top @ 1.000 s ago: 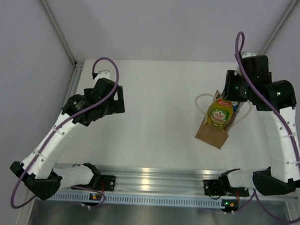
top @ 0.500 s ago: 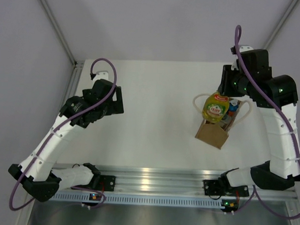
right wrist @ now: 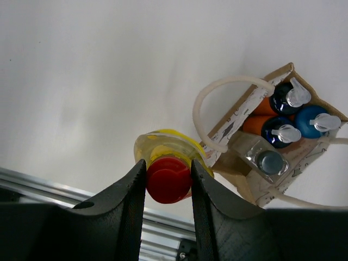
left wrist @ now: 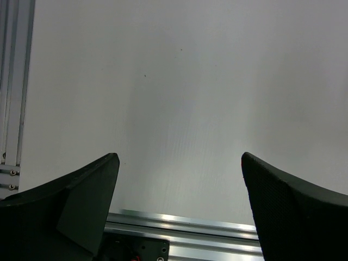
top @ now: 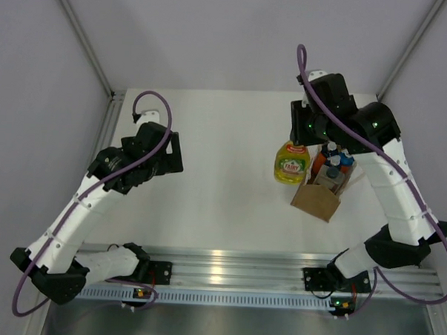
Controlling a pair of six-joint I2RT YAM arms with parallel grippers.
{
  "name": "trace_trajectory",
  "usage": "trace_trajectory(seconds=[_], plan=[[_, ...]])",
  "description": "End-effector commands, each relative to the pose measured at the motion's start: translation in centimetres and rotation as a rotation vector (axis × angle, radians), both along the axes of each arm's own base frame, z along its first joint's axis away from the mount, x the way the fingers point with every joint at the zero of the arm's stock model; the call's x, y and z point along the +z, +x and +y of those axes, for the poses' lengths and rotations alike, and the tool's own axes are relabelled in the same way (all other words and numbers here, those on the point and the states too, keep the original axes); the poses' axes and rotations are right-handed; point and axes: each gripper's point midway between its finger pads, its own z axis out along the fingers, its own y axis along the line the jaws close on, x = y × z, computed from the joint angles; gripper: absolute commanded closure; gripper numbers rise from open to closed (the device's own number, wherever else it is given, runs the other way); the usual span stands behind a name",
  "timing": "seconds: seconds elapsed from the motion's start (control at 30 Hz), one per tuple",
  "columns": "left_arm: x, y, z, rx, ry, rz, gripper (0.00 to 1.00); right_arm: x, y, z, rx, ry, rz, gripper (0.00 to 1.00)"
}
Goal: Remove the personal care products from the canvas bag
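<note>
My right gripper (right wrist: 168, 176) is shut on the red cap of the yellow-green bottle (top: 290, 163), which hangs in the air just left of the canvas bag (top: 316, 200); the bottle also shows in the right wrist view (right wrist: 166, 149). The tan bag (right wrist: 247, 187) stands upright with white loop handles (right wrist: 217, 89). Inside it are three orange bottles with blue tops (right wrist: 283, 128) and a whitish bottle with a dark cap (right wrist: 267, 161). My left gripper (left wrist: 179, 179) is open and empty above bare table at the left (top: 168, 150).
An aluminium rail (top: 227, 260) runs along the table's near edge. White walls close the sides and back. The white table top (top: 225, 138) lies between the two arms.
My right gripper has lifted the yellow-green bottle out of the bag and carried it left, beside the bag. The left arm has barely moved.
</note>
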Motion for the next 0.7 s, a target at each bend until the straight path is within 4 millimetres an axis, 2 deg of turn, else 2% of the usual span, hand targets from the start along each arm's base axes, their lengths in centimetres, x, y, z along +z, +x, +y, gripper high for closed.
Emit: trace_trajectory(seconds=[0.0,0.33,0.37,0.67], plan=[[1.1,0.2,0.0,0.017,-0.042,-0.058,0.02,4.6,2.1,3.0,-0.016,0.131,-0.182,1.00],[0.9,-0.2,0.4,0.027,-0.048,-0.064,0.02,3.0,5.0,10.4,0.069,0.154,-0.213,1.00],[0.9,-0.3,0.4,0.028,-0.050,-0.064,0.02,2.3,5.5,11.2,0.084,0.141,-0.213,1.00],[0.5,-0.5,0.0,0.022,-0.076,-0.050,0.02,0.0,9.2,18.1,0.161,0.211,-0.272,1.00]])
